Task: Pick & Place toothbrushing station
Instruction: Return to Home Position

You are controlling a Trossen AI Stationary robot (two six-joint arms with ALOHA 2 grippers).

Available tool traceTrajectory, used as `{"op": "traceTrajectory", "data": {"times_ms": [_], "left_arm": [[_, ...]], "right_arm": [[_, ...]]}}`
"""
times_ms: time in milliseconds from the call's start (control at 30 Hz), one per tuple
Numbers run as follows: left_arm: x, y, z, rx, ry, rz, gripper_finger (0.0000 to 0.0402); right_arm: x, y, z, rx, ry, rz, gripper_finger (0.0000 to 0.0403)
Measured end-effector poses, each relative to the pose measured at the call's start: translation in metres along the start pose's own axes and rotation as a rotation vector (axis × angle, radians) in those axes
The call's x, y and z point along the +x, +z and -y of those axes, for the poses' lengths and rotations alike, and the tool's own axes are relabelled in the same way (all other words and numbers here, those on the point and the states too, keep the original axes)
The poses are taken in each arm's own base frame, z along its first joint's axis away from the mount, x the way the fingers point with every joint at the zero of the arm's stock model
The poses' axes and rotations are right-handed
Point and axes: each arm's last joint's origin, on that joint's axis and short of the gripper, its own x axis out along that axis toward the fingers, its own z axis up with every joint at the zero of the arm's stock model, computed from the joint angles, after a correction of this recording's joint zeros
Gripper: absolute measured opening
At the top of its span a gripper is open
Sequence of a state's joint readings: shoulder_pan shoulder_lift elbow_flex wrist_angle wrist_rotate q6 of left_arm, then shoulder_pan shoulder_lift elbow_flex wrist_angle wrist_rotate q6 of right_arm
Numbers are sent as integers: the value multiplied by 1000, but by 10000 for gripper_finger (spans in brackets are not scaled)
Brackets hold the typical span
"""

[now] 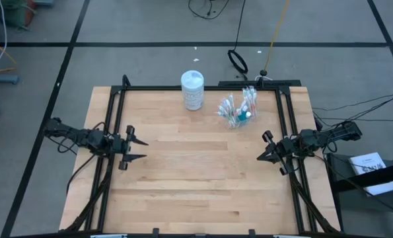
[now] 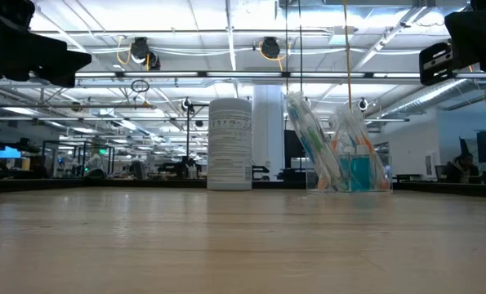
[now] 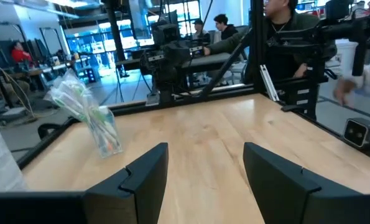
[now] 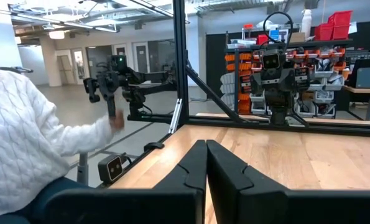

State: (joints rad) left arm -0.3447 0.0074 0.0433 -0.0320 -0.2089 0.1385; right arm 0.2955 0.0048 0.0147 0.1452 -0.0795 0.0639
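Clear organizer of slim toothbrushes (image 1: pixel 236 109): probably light, tippy; hold by rim. Left gripper (image 1: pixel 142 149) jaws apart; right gripper (image 1: pixel 262 156) jaws together.

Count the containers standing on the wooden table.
2: a white lidded cylindrical canister near the far edge, and a clear plastic holder packed with toothbrushes just right of it in the high view. None appears hidden.

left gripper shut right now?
No. The left gripper is open in its wrist view: its fingers stand well apart, with bare table showing between them and nothing held.
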Motion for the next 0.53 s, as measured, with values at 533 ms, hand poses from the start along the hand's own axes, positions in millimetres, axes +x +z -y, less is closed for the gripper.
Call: {"op": "traceTrajectory", "data": {"times_ms": [533], "left_arm": [[0,2,0,32,5,25,216]], "right_arm": [[0,0,0,0,0,-1,4]]}}
